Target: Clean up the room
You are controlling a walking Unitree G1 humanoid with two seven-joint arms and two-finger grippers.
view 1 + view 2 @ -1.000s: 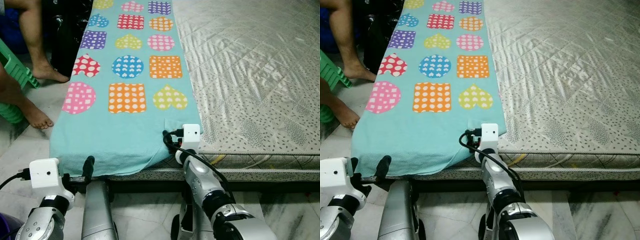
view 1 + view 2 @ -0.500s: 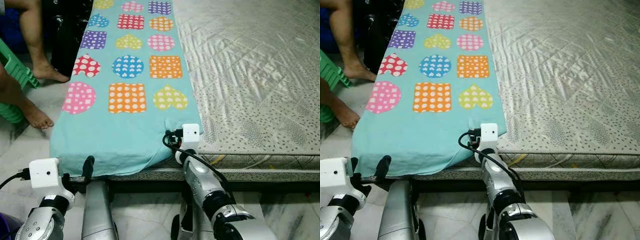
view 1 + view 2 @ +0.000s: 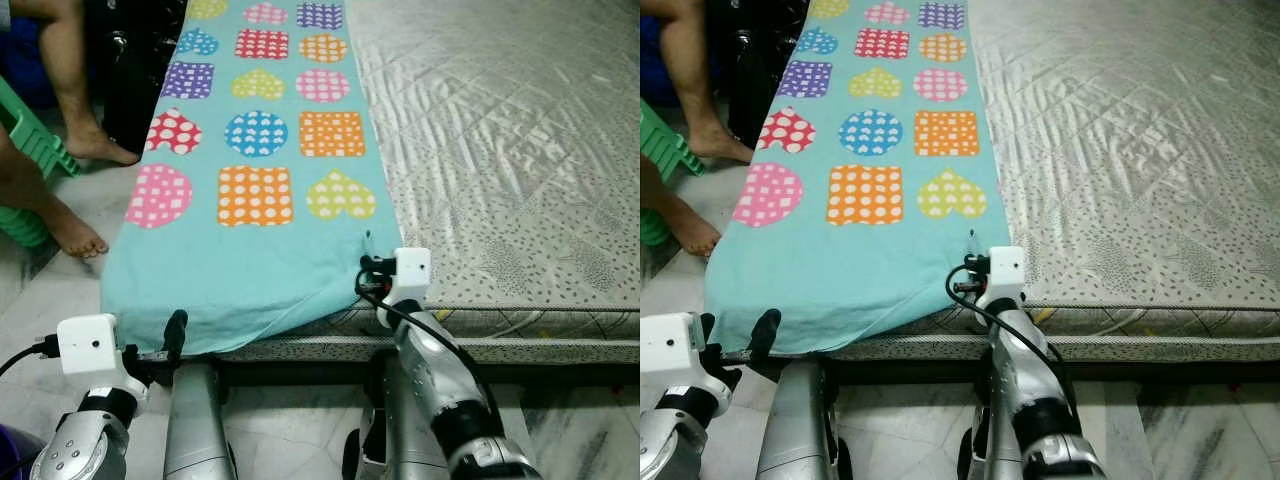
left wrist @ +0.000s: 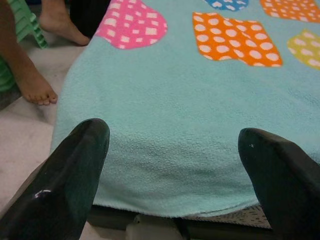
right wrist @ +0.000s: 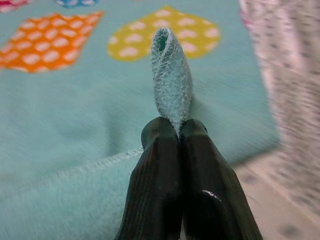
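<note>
Jaws: right gripper (image 5: 178, 131) pinching blanket (image 3: 240, 270) | left gripper (image 4: 175, 150) spread

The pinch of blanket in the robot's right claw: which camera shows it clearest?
The right wrist view: the right gripper is shut on a small upright fold of the teal blanket. The eye views show just a tiny peak of cloth ahead of that wrist. The left wrist view shows the blanket's hanging edge.

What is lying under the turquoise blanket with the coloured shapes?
The blanket lies on a grey quilted mattress, bare beside it. Its near edge hangs over the mattress front. The right tool pinches a fold. What the blanket covers cannot be seen.
</note>
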